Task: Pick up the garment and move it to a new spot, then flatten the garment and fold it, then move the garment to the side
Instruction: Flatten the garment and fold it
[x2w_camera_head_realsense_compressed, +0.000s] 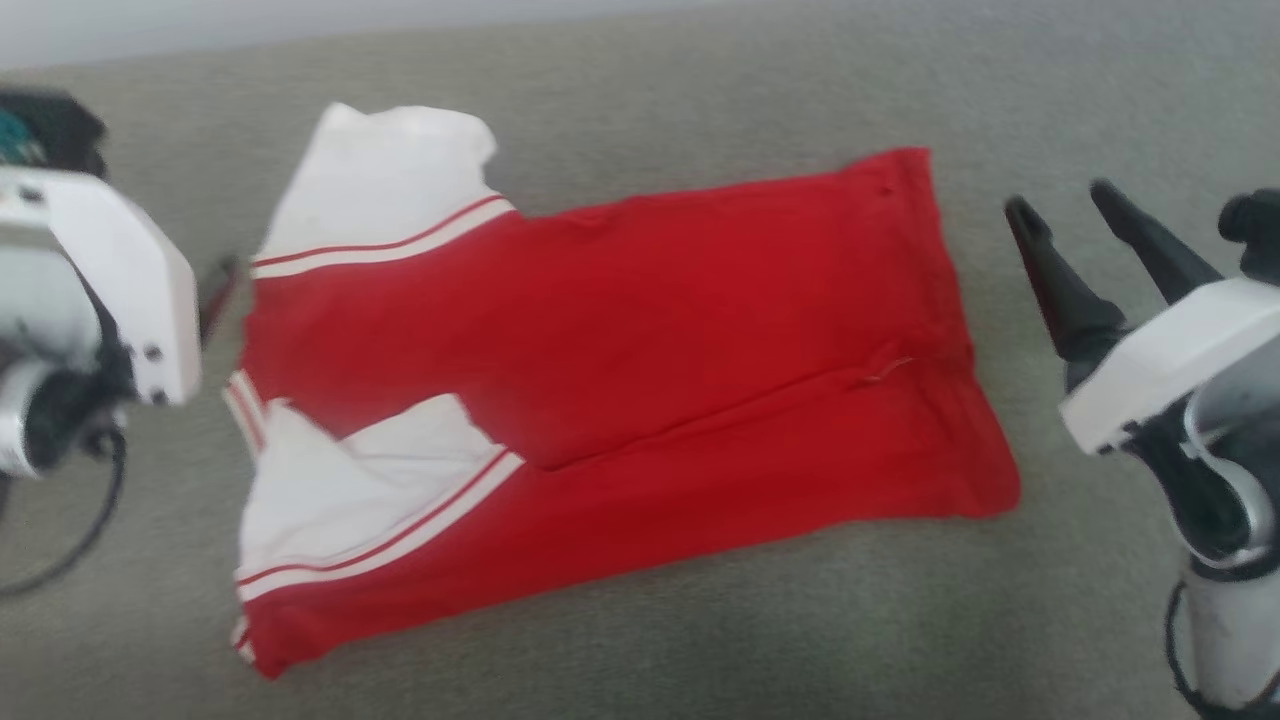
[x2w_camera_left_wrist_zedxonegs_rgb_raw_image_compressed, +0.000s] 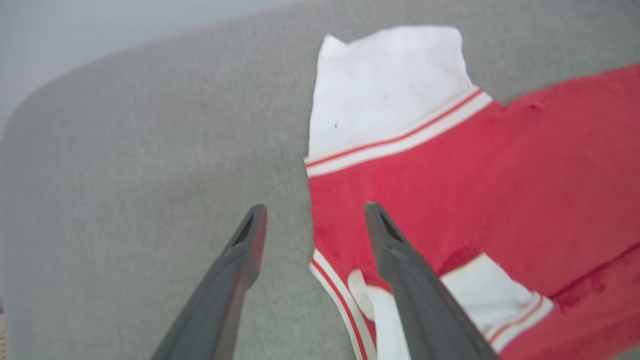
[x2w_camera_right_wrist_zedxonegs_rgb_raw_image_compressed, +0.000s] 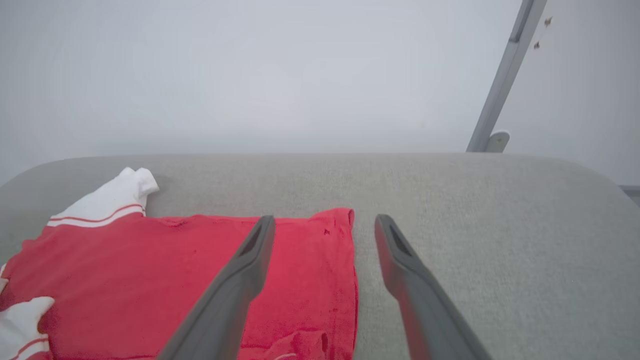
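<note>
The garment (x2w_camera_head_realsense_compressed: 600, 380), red with white sleeves and striped trim, lies spread on the grey padded surface (x2w_camera_head_realsense_compressed: 700, 80), one long edge folded over the body. Its sleeves point left and its hem right; no lettering shows. My left gripper (x2w_camera_left_wrist_zedxonegs_rgb_raw_image_compressed: 315, 210) is open above the sleeve end, one finger over bare surface and the other over the red cloth (x2w_camera_left_wrist_zedxonegs_rgb_raw_image_compressed: 450, 175). It holds nothing. My right gripper (x2w_camera_head_realsense_compressed: 1062, 203) is open just right of the hem, apart from it. In the right wrist view that gripper (x2w_camera_right_wrist_zedxonegs_rgb_raw_image_compressed: 325, 220) straddles the hem edge of the garment (x2w_camera_right_wrist_zedxonegs_rgb_raw_image_compressed: 150, 270).
The grey surface (x2w_camera_right_wrist_zedxonegs_rgb_raw_image_compressed: 500, 225) extends on every side of the cloth, with a rounded far edge. Behind it rises a pale wall with a slanted metal pole (x2w_camera_right_wrist_zedxonegs_rgb_raw_image_compressed: 505, 75). A dark object (x2w_camera_head_realsense_compressed: 40, 125) sits at the far left, and a black cable (x2w_camera_head_realsense_compressed: 60, 560) hangs from my left arm.
</note>
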